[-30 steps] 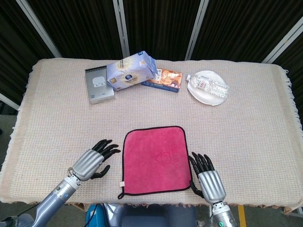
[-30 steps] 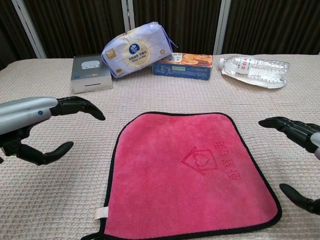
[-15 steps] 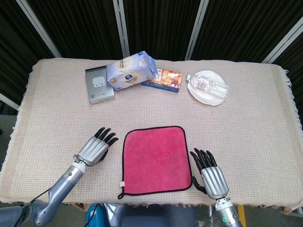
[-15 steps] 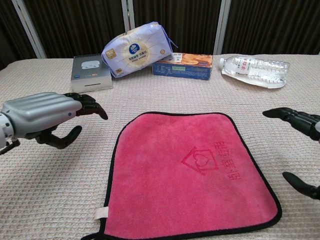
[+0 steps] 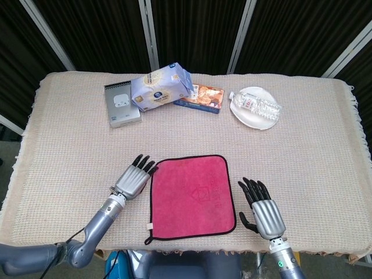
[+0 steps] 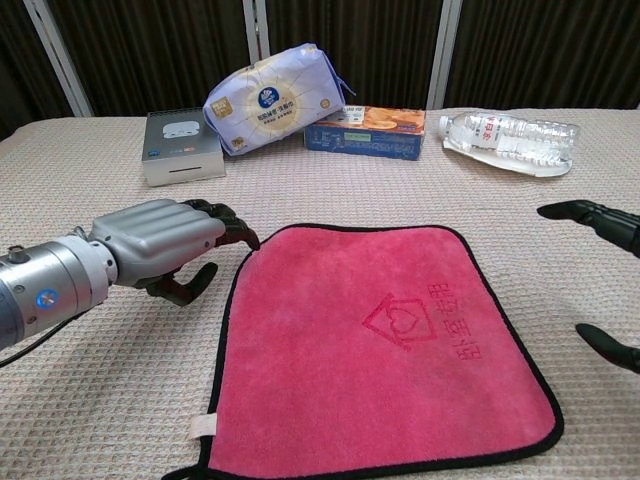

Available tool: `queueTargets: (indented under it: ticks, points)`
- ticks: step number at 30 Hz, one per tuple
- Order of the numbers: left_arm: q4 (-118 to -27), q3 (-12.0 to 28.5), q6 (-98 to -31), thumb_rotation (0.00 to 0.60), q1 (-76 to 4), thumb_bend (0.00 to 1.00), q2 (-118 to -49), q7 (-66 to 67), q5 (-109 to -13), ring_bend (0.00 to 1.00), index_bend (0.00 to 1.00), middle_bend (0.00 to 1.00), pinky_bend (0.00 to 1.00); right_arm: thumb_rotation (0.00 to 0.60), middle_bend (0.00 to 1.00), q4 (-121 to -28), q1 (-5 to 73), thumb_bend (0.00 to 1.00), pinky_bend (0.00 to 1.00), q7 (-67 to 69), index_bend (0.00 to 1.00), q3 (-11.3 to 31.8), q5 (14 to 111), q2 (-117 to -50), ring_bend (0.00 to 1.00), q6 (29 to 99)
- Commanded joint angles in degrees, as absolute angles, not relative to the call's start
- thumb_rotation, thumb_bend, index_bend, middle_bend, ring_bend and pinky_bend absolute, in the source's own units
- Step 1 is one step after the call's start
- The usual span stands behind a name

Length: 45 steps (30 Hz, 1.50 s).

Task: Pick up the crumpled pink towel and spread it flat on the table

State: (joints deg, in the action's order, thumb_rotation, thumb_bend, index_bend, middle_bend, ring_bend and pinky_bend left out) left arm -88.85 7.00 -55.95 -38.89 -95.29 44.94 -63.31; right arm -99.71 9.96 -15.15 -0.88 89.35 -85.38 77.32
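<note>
Pink towel [image 5: 193, 196] already lies flat at the surface's [image 5: 302, 151] near edge, between your hands. Left hand [image 5: 133, 181] and right hand [image 5: 264, 212] are empty, fingers apart. Spread looks nearly done; left hand is down at the towel's far left corner.

My table [image 5: 70, 133] had a bumpy beige cloth. On it lay my flat pink towel with a black edge [image 5: 192, 196], a grey box [image 5: 122, 104], a blue-white soft pack [image 5: 161, 86], an orange-blue flat box [image 5: 200, 97] and a white plate [image 5: 251, 115].
</note>
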Motion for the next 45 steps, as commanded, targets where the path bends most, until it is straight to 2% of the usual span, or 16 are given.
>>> queueTargets:
  ticks: [1,17,27,45]
  points:
    - [-87.9,7.0,-56.3,0.600,-39.6,0.76,-96.5,46.1,-62.7,0.00,0.15,0.09,0.03,0.600,0.00,-99.6,10.1,0.41,0.00,-14.9,0.00,-0.8,89.3,-85.3,0.00,77.2]
    - [-84.2,5.3,-56.3,0.600,-42.1,0.76,-99.1,50.8,-60.9,0.00,0.15,0.09,0.03,0.600,0.00,-99.3,10.3,0.41,0.00,-14.1,0.00,-1.1,89.5,-85.2,0.00,77.0]
    - [-84.7,2.7,-57.3,0.600,-42.4,0.76,-97.6,54.2,-61.5,0.00,0.15,0.09,0.03,0.600,0.00,-98.8,9.8,0.41,0.00,-13.1,0.00,-1.7,90.0,-85.7,0.00,77.4]
    - [-85.5,2.0,-58.8,0.600,-41.8,0.75,-93.8,52.6,-61.8,0.00,0.14,0.09,0.03,0.600,0.00,-98.9,9.4,0.41,0.00,-13.4,0.00,-2.6,91.1,-86.5,0.00,78.0]
